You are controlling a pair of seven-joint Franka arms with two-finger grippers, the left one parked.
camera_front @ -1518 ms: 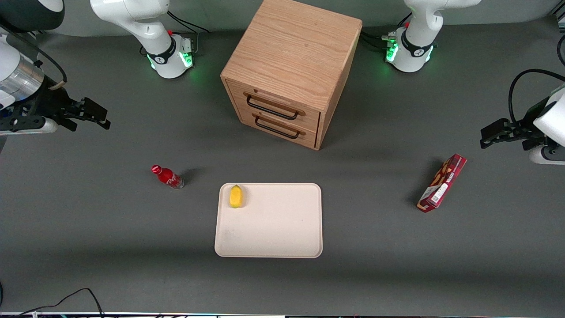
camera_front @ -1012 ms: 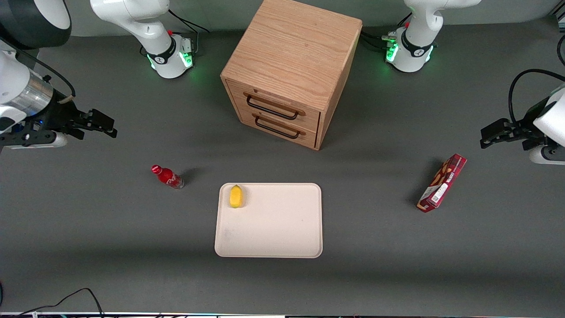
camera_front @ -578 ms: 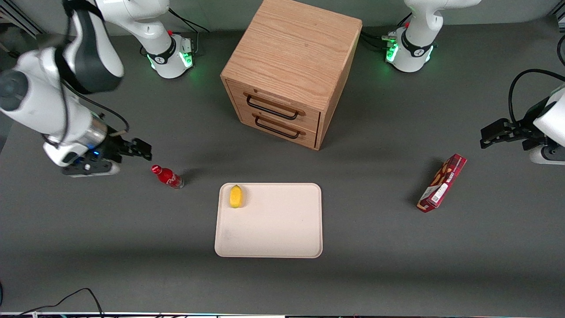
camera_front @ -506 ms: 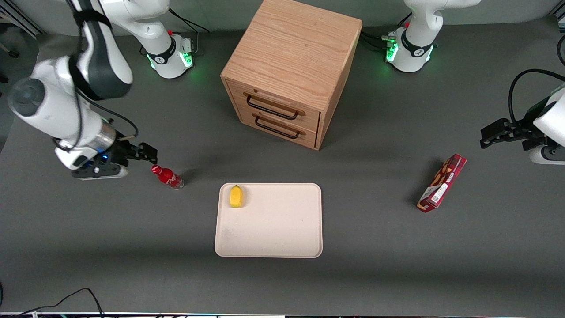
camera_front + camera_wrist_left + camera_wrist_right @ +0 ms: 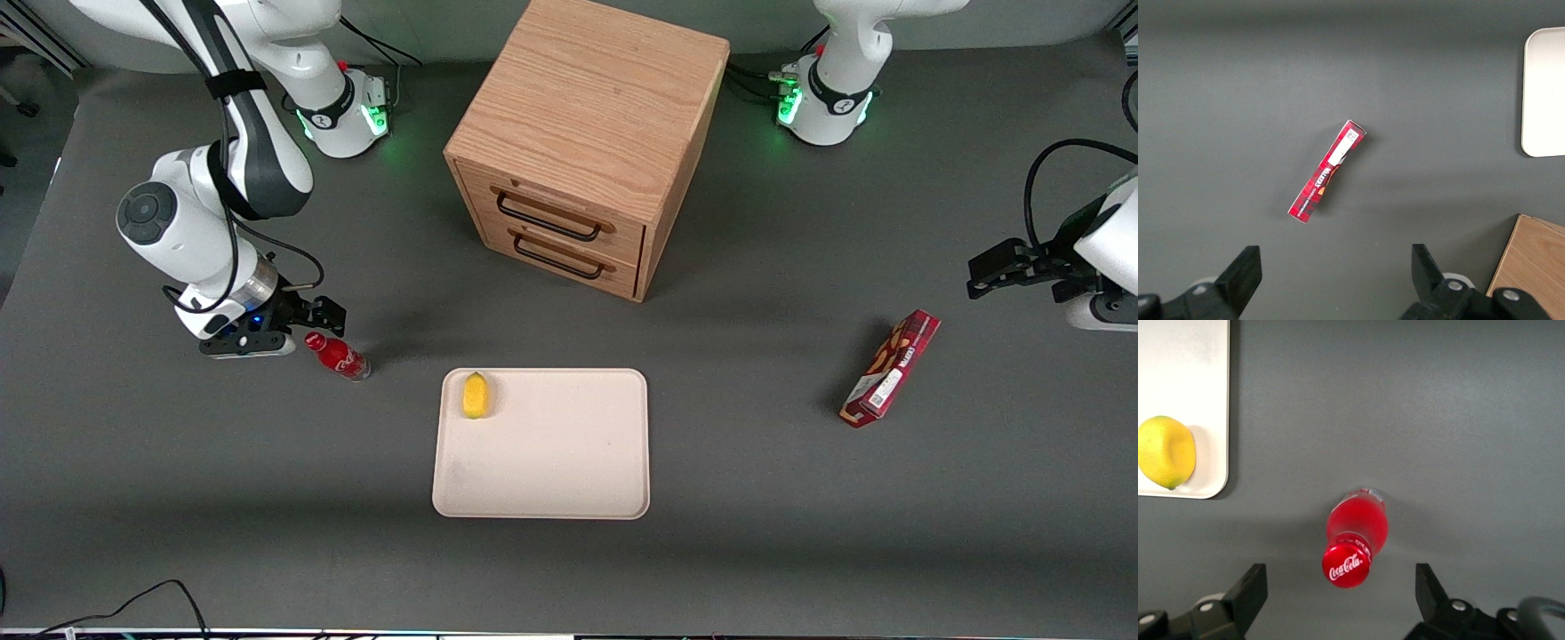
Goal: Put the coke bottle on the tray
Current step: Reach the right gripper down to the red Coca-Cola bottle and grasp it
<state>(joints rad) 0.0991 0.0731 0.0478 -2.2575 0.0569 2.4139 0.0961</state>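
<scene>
Gripper [image 5: 1338,593] spread wide above coke bottle [image 5: 1355,537], wrist view only.

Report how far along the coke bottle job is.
Done: the hand is open and above the coke bottle, fingers either side of its cap in the wrist view. In hand: nothing yet; the bottle stands on the table. Left: grasp, lift, set it on the tray, which holds only a lemon.

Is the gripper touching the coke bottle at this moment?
Apart. In the right wrist view the gripper is open, its fingers spread wide with bare table showing between each and the coke bottle.
</scene>
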